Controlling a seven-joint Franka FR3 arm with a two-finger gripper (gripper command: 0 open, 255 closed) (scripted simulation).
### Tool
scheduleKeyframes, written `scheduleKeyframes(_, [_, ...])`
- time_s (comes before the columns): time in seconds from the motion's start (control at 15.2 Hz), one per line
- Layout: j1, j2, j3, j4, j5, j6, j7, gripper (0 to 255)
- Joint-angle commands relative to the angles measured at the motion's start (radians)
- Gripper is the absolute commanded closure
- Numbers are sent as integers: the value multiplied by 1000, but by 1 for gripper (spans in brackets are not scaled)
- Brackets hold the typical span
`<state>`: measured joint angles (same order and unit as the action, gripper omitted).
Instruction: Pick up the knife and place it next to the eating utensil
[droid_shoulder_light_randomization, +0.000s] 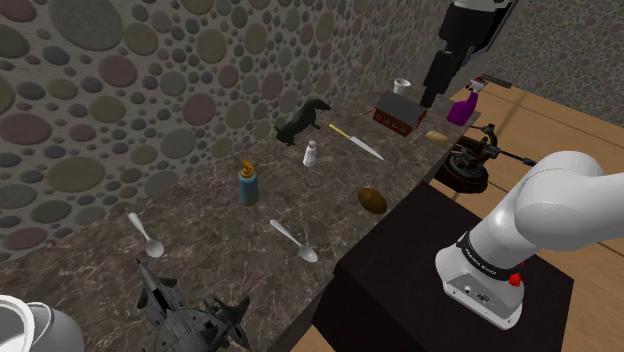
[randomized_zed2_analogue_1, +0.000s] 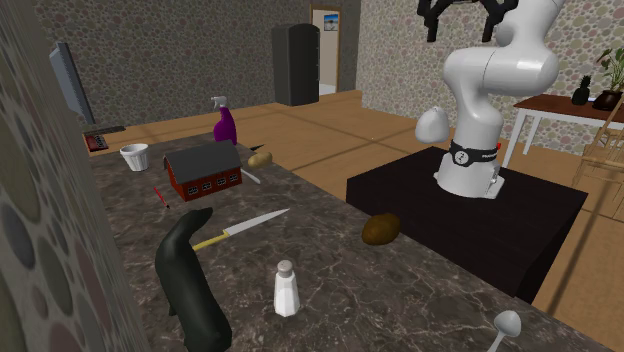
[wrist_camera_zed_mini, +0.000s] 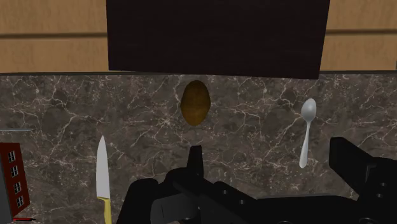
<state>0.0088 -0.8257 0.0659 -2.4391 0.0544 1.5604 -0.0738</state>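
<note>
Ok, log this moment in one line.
gripper: open, empty | knife: flat on counter, not grasped | spoon: apart from knife | placed: no

The arm (droid_shoulder_light_randomization: 560, 205) is glossy white, built of fat rounded links with dark joints. A black band (randomized_zed2_analogue_1: 472, 155) with small white lettering rings its base link, beside a red dot (droid_shoulder_light_randomization: 517, 279). The gripper (wrist_camera_zed_mini: 270, 159) is all black and blocky.

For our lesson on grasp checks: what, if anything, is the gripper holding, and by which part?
Nothing is held. The gripper is open above the counter, with nothing clasped; the knife lies flat on the counter, untouched.
</note>
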Motion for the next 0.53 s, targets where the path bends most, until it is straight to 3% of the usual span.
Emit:
scheduleKeyframes(0.0, [0,0,0,0,0,0,0,0])
scheduleKeyframes(0.46, [-39,183,-64,-36,-66,203,-88,0])
